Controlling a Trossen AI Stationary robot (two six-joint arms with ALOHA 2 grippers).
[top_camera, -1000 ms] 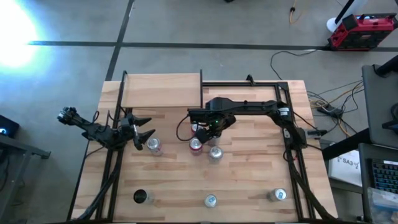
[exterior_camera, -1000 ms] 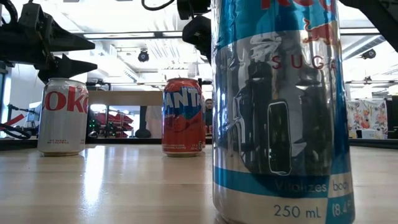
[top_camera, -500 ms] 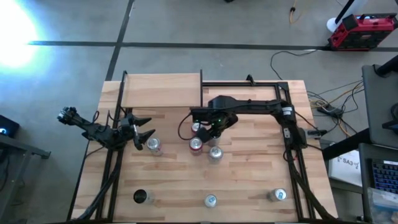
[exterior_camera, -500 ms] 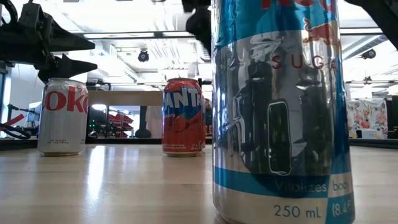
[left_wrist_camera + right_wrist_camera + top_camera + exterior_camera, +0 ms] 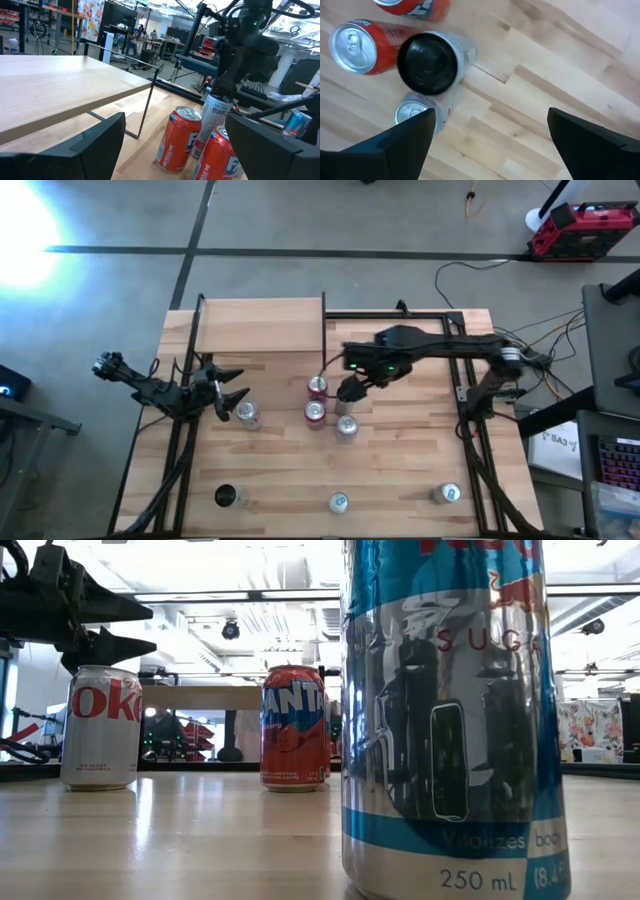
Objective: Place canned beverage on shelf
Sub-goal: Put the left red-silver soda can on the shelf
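Pale wood shelf (image 5: 262,325) with thin black frame, upper left of the striped surface (image 5: 400,470); red cans (image 5: 316,387) at centre, right pincer (image 5: 347,393) beside them spread and empty; left pincer (image 5: 233,388) at left, spread, empty.

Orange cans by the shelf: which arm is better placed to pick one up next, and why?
Probably the right. The right gripper, open, hangs just beside the two orange cans near the shelf. The left gripper, also open, sits farther away by the silver can.
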